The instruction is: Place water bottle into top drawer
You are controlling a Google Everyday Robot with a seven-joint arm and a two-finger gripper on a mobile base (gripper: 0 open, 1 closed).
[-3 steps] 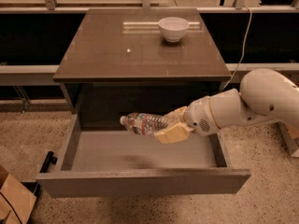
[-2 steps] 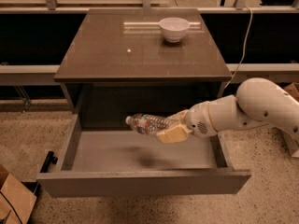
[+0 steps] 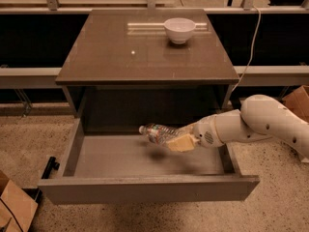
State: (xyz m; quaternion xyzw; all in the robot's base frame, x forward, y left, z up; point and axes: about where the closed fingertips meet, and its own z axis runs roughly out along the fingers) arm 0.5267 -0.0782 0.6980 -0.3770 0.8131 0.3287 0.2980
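The water bottle is a small clear crinkled bottle with a pale cap pointing left. It lies on its side in the air, a little above the grey floor of the top drawer, which is pulled out wide under the brown-topped cabinet. My gripper reaches in from the right on a white arm and is starting to open around the bottle's base end with its tan fingers. The bottle casts a shadow on the drawer floor below it.
A white bowl stands on the brown cabinet top at the back right. A cardboard box sits on the floor at the lower left, another at the right. A white cable hangs behind the cabinet.
The arm has drawn back to the right and the bottle has moved right with it, staying on its side above the drawer floor and still in the gripper.
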